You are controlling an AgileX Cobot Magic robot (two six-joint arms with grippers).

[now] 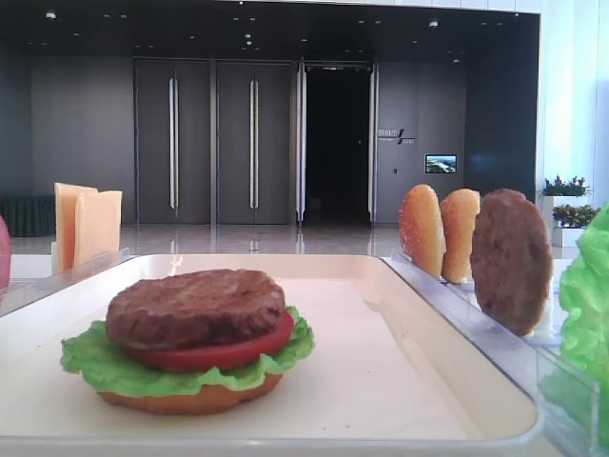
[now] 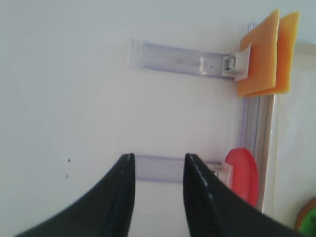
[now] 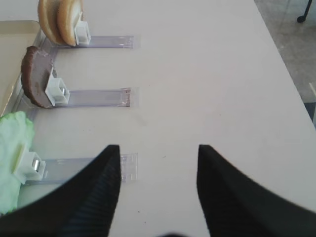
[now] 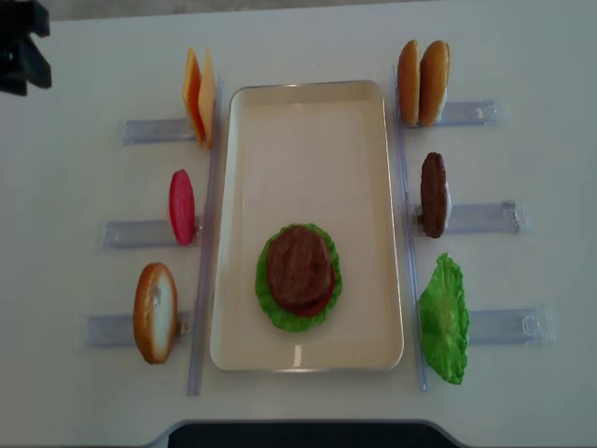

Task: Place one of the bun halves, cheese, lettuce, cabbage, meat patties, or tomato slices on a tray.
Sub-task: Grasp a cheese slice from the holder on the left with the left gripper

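Note:
The cream tray (image 4: 308,131) holds a stack of bun half, lettuce, tomato slice and meat patty (image 4: 299,269), also seen in the high view. Two cheese slices (image 2: 266,54) stand upright in a clear rack left of the tray, with a tomato slice (image 2: 243,175) in the rack below. My left gripper (image 2: 159,158) hovers open near the table's top-left corner, nothing between its fingers. My right gripper (image 3: 159,148) is open and empty above the bare table, by the end of the lettuce (image 3: 12,158) rack. A patty (image 3: 34,76) and two bun halves (image 3: 60,19) stand beyond.
Clear plastic racks (image 4: 140,231) line both long sides of the tray. Another bun half (image 4: 155,312) stands at the lower left. The dark shape near the table's top-left corner is my left gripper. The table's right edge (image 3: 284,64) runs near my right gripper.

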